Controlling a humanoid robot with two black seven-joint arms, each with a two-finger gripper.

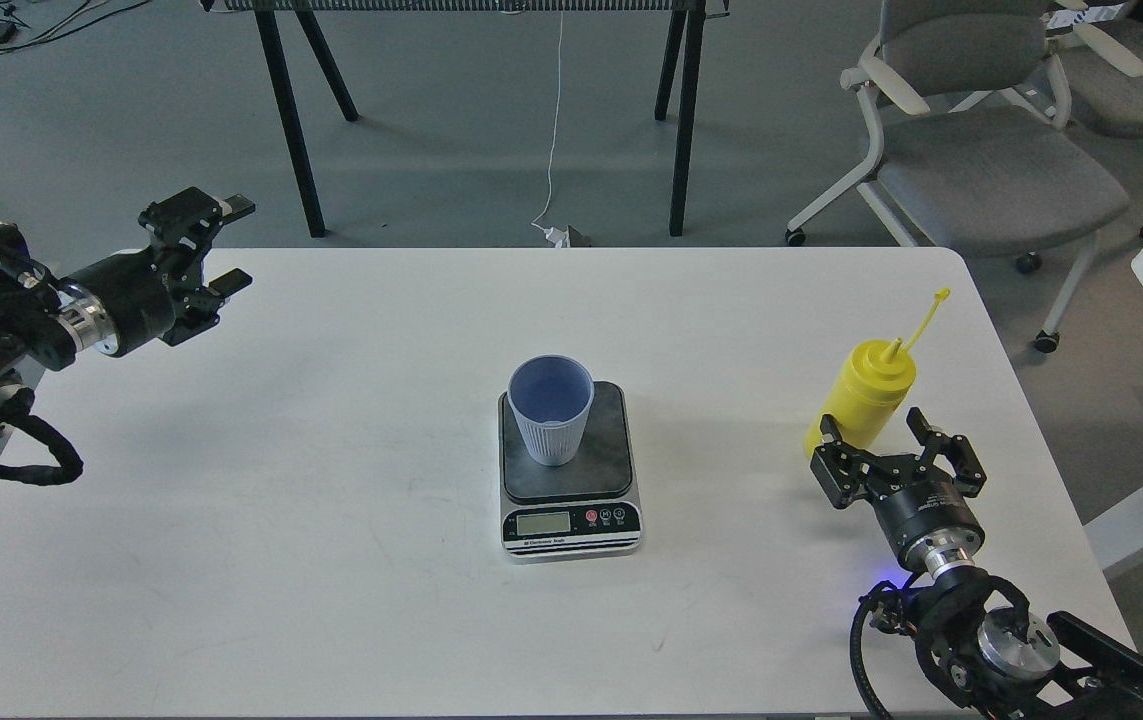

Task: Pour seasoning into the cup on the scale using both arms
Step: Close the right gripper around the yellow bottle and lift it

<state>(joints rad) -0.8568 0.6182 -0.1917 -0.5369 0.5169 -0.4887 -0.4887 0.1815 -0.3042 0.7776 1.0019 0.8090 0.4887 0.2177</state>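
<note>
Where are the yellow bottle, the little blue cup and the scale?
yellow bottle (866,392), head view, on its yellow body
blue cup (553,435), head view, on its ribbed outer side
scale (615,420), head view, on the bare dark platform right of the cup

One cup; one scale; one yellow bottle; two grippers; three tables; two chairs.

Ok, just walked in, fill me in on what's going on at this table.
A two-armed robot is set up to pour seasoning. The small blue-grey ribbed plastic cup stands upright on the flat dark grey digital scale mid-table. The right gripper is open, its fingers either side of the base of the tall yellow plastic squeeze bottle, not yet closed on it. The left gripper hangs open over the table's far left edge, holding nothing.
</note>
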